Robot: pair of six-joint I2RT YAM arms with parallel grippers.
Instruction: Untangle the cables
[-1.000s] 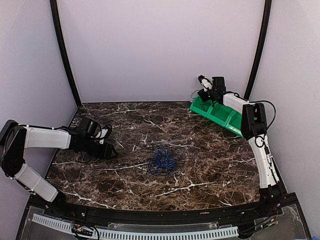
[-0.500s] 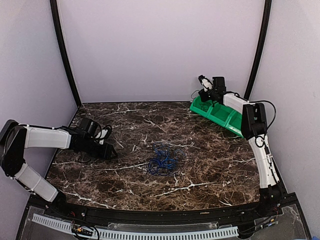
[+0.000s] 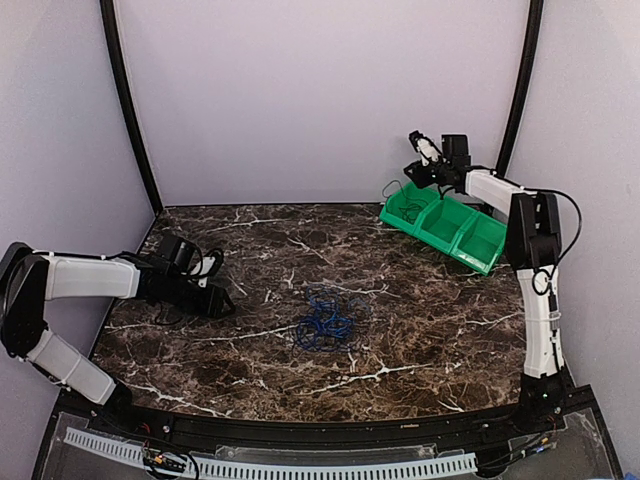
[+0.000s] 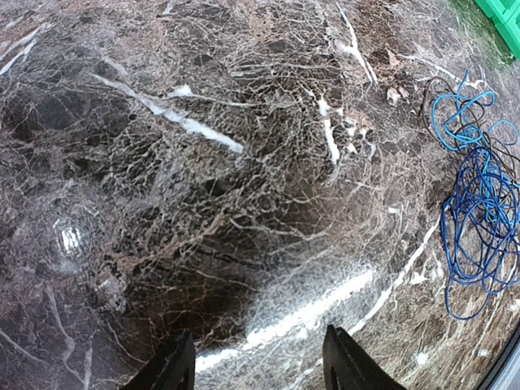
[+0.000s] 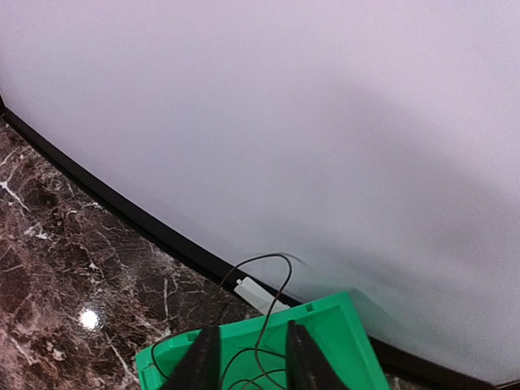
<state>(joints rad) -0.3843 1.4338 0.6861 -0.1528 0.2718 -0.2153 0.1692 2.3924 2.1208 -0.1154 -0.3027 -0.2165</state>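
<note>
The cables lie in two places. A tangled clump of thin blue cables (image 3: pixel 325 322) with a few black strands rests mid-table, and shows at the right edge of the left wrist view (image 4: pixel 479 236). My left gripper (image 3: pixel 225 308) sits low to the clump's left, open and empty (image 4: pixel 258 361). A thin black cable (image 5: pixel 280 280) with a white plug (image 5: pixel 258 294) lies in the green bin's end compartment, one loop sticking out over the rim. My right gripper (image 3: pixel 414 170) hovers above that compartment. Its fingers (image 5: pixel 252 357) stand slightly apart, with the wire running loose below them.
The green bin (image 3: pixel 445 228) has three compartments and stands at the back right, against the wall. Its far end shows in the right wrist view (image 5: pixel 325 313). Black frame posts rise at both back corners. Purple walls close off the dark marble table.
My right arm has lifted up and a little right, above the green bin's end. The black cable stays in the bin. The left arm and the blue clump have not moved.
</note>
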